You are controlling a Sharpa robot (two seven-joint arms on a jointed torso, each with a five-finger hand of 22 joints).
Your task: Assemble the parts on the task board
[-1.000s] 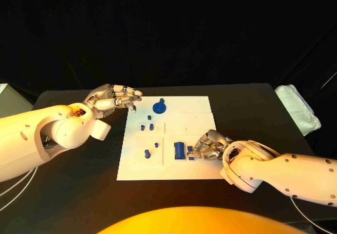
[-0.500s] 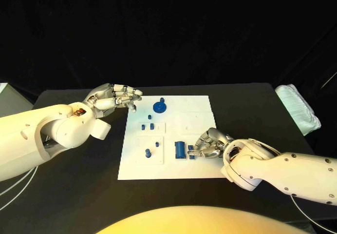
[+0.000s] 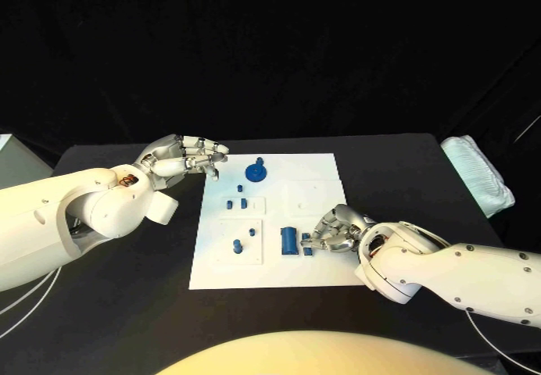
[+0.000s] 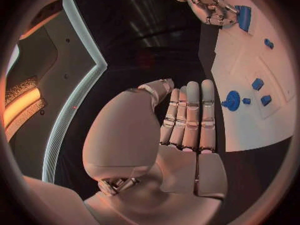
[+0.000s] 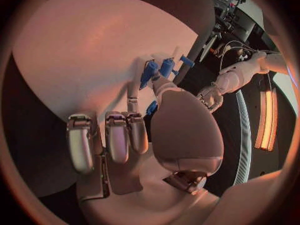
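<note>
Altogether, eight small blue parts (image 3: pixel 237 247) are counted on one flat white task board (image 3: pixel 321 168). A blue block (image 3: pixel 290 241) is touched by the curled right robot hand (image 3: pixel 334 232); the left robot hand (image 3: pixel 180 159) is held curled, empty.

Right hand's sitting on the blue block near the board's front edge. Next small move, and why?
Probably keep the right hand closed on the small blue piece beside the tall blue block and lift it. Its fingers curl right at that piece on the task board, while the left hand hovers off the board's far corner, holding nothing.
</note>
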